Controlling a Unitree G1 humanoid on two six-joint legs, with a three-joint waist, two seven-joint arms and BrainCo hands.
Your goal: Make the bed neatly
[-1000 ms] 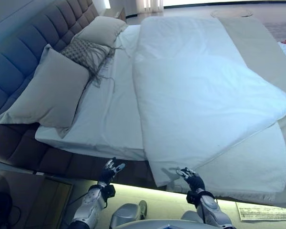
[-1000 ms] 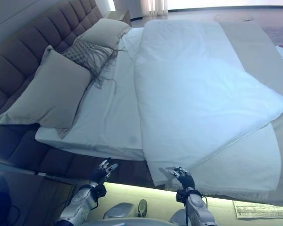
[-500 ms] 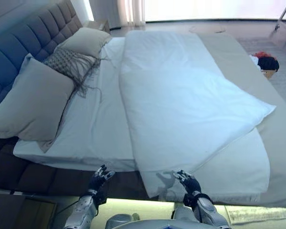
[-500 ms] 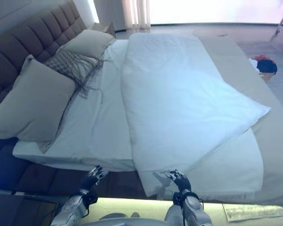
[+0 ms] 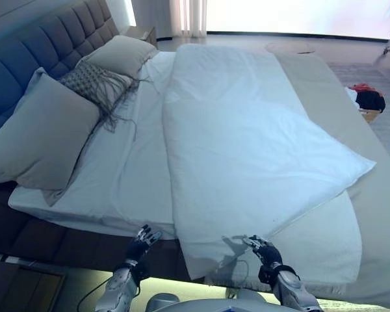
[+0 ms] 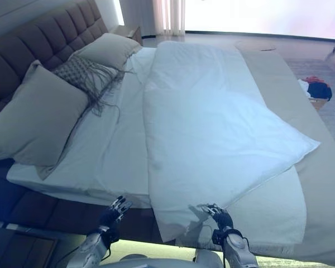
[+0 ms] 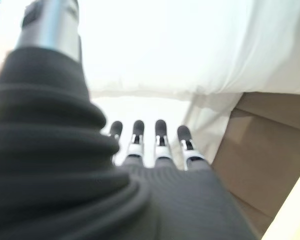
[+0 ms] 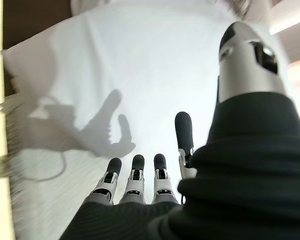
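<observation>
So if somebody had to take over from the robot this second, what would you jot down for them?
Left hand: open, holding nothing, low at the near side of the bed by the sheet.
Right hand: open, holding nothing, just short of the near edge of the duvet.
Duvet: lies skewed, pulled away from the head end, one corner sticking out to the right over the beige cover.
Pillows: piled against the headboard, with a fringed cushion between them.
Done: nothing that shows. Left: take the duvet's near edge, square it up, draw it toward the pillows, smooth it.
</observation>
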